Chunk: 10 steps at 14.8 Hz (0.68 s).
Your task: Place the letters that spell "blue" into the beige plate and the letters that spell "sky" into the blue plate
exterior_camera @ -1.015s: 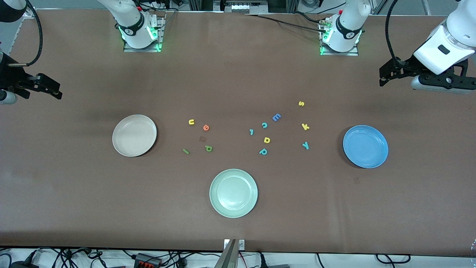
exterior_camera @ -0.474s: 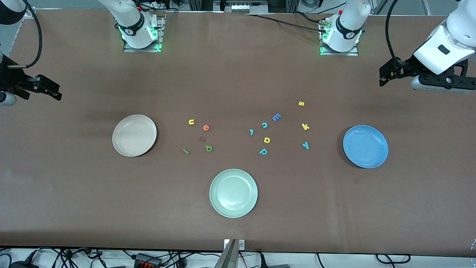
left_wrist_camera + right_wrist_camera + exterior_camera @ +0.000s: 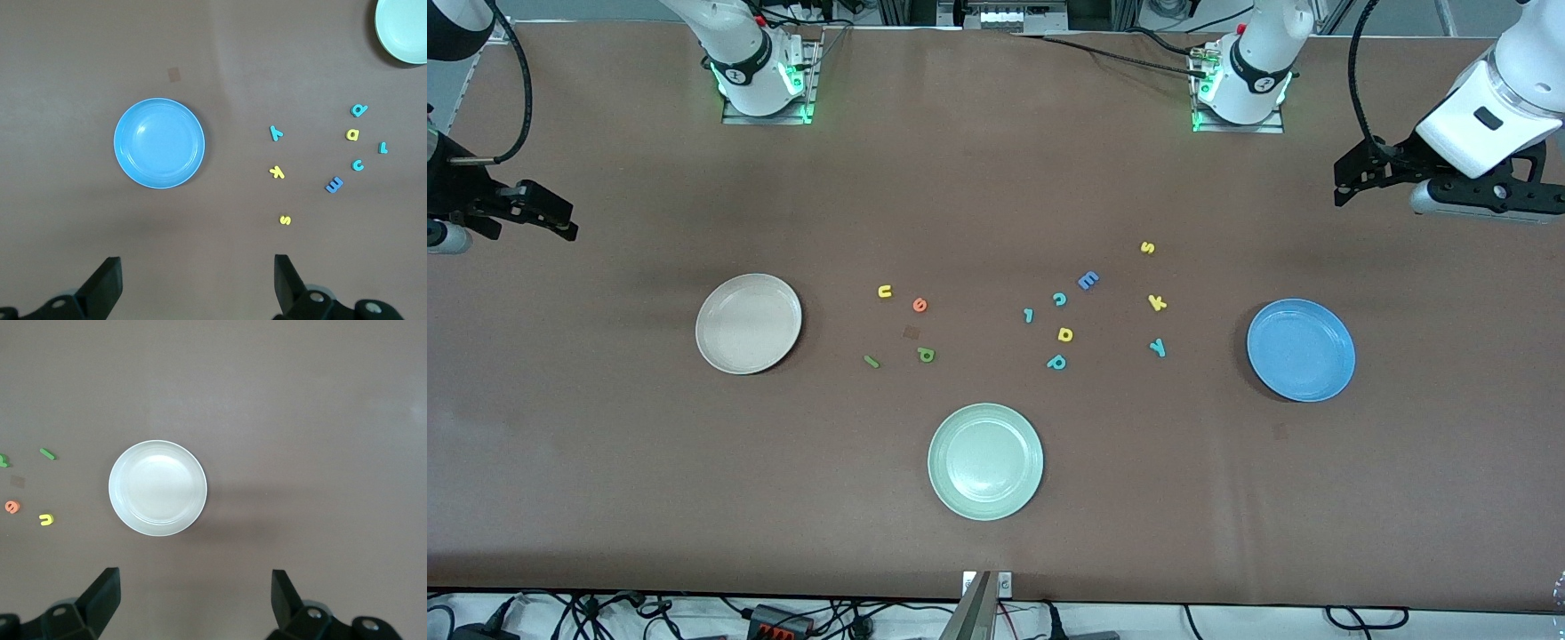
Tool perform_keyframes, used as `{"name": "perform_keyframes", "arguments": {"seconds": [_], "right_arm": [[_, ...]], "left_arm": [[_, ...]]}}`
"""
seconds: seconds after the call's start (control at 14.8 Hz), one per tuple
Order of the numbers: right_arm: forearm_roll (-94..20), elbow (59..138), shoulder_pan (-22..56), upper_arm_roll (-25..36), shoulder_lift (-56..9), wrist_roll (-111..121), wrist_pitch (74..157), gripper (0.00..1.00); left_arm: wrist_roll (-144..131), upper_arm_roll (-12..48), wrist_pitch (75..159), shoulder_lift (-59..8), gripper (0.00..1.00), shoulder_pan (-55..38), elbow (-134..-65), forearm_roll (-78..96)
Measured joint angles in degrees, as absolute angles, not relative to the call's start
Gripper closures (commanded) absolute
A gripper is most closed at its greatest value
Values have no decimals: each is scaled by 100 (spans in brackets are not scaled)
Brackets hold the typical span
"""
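Over the table ends | my left gripper and right gripper hang spread, empty | I hold both still, up high.

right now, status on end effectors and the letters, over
Left end effector open, right end effector open, both waiting high at table ends. Small toy letters all on table; round beige plate and round blue plate hold nothing. Nothing blocking.
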State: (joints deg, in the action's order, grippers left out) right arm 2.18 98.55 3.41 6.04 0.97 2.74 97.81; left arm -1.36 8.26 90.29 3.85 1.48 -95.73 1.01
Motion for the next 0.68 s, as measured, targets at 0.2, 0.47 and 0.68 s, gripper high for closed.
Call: {"name": "perform_keyframes", "arguments": {"seconds": [0.2,0.47,0.68], "right_arm": [[229,9855,351,592,72,275,9779,0],[229,9856,488,579,-214,281,9782,0],[229,9861,823,565,-561,275,9784,0]], "left_arm": [[-136,826,9029,385,0,148,-9573,101],[-136,826,9029,385,0,148,-9573,101],[-136,826,9029,384,0,150,-9572,101]]}}
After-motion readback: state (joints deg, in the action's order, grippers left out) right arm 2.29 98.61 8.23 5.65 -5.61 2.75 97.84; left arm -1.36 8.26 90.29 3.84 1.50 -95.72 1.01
